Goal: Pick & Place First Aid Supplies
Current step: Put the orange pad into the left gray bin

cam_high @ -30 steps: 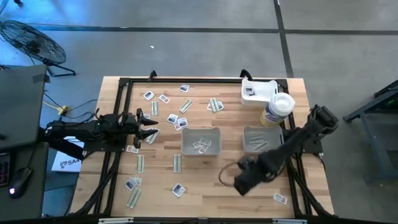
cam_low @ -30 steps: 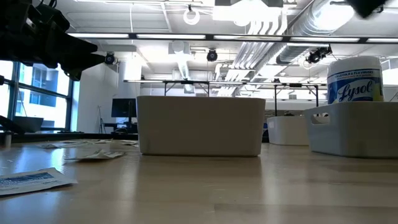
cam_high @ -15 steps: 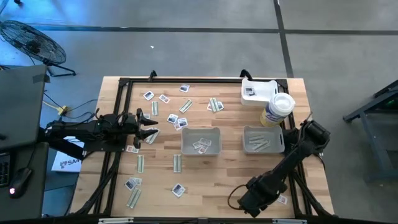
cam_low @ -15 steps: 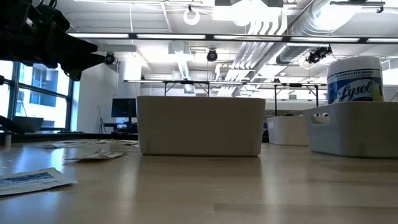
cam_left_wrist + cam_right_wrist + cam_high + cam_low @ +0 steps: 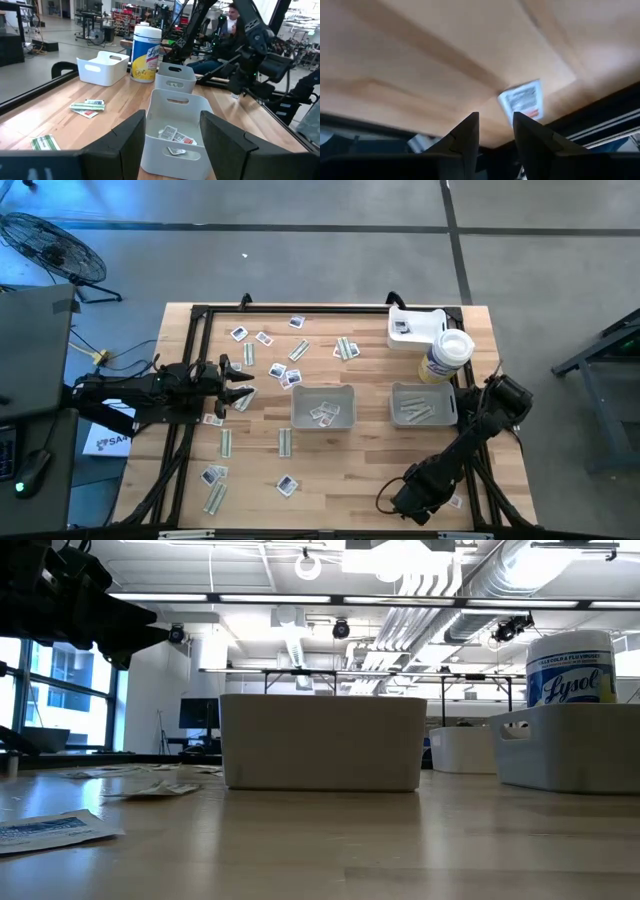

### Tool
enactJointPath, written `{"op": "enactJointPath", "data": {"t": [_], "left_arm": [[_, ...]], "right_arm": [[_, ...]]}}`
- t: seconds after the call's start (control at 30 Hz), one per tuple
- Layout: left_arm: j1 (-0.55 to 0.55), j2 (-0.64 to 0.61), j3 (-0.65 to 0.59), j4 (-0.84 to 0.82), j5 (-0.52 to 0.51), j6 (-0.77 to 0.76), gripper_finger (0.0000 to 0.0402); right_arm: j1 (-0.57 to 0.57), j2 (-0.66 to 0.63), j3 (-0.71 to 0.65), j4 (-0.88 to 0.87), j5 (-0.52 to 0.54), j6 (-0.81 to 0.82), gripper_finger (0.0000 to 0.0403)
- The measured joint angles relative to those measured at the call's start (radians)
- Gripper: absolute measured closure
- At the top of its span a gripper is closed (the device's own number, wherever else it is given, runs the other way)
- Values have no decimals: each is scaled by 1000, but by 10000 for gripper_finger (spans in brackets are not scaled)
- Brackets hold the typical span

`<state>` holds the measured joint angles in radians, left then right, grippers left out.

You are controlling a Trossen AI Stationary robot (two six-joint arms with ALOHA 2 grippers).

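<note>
Packets of first aid supplies are lying scattered over the wooden table (image 5: 340,470), most of them on its left half, like the squarish white packet (image 5: 287,485) near the front edge and the narrow green-grey strip (image 5: 285,442) just in front of the middle tray. The right gripper (image 5: 412,498) is hanging low over the front right part of the table, close to the edge, and it is pointing at one white packet with dark print (image 5: 522,100) that is lying flat on the wood there, just beyond the fingertips. Its two dark fingers (image 5: 465,137) are standing a little apart with nothing between them, and they are not touching the packet.

The left gripper (image 5: 240,383) is waiting at the left side of the table, above the wood, with its fingers (image 5: 127,145) partly open and empty. It is looking toward the middle grey tray (image 5: 176,131), where a few white packets (image 5: 175,136) are lying on the bottom. A second grey tray (image 5: 422,404) is standing to the right of it and is holding pale strips. Behind that tray a white bottle with a round lid (image 5: 447,355) is standing upright beside a white bin (image 5: 412,328) at the far right corner.
</note>
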<state>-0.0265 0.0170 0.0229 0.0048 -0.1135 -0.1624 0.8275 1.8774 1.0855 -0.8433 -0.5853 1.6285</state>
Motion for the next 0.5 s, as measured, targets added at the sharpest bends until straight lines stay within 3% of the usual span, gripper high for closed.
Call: {"op": "enactJointPath", "data": {"t": [0.5], "left_arm": [[0, 0, 0, 0, 0, 0, 216]], "right_arm": [[-5, -8, -173, 196, -35, -60, 300]]}}
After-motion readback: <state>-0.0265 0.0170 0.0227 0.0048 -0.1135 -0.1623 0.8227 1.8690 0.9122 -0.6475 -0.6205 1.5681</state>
